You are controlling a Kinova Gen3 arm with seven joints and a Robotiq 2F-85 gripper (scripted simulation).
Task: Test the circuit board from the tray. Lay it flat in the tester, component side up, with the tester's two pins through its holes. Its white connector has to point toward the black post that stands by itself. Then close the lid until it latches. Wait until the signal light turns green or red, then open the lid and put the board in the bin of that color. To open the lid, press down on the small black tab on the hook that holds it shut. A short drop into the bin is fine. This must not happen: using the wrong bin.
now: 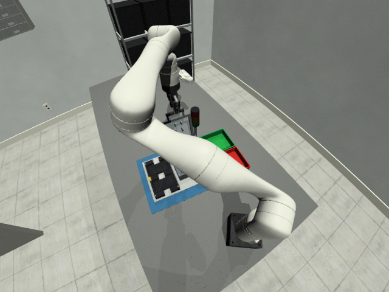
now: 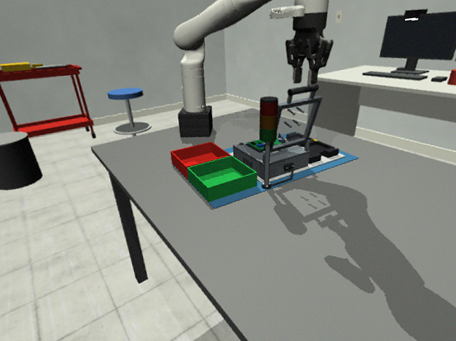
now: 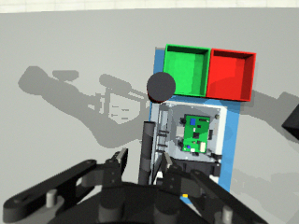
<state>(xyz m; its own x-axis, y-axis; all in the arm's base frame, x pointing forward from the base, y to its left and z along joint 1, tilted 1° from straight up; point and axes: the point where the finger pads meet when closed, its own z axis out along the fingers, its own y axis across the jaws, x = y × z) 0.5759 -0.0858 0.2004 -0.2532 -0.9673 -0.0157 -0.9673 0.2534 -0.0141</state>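
The green circuit board [image 3: 196, 133] lies flat in the grey tester [image 2: 271, 158], component side up. The tester's lid [image 2: 299, 121] stands raised on its frame, with its black handle bar [image 2: 303, 89] at the top. My gripper [image 2: 303, 78] hangs just above that handle, fingers half open with nothing between them. In the wrist view the handle [image 3: 147, 149] runs between and below my fingers. The signal light [image 2: 269, 119] stands beside the tester; its segments look dim. The black tray [image 1: 161, 177] sits on the blue mat.
The green bin [image 2: 221, 177] and the red bin [image 2: 194, 154] stand side by side next to the tester. My own arm crosses over the mat in the top view and hides part of the tester. A desk with monitors stands beyond the table.
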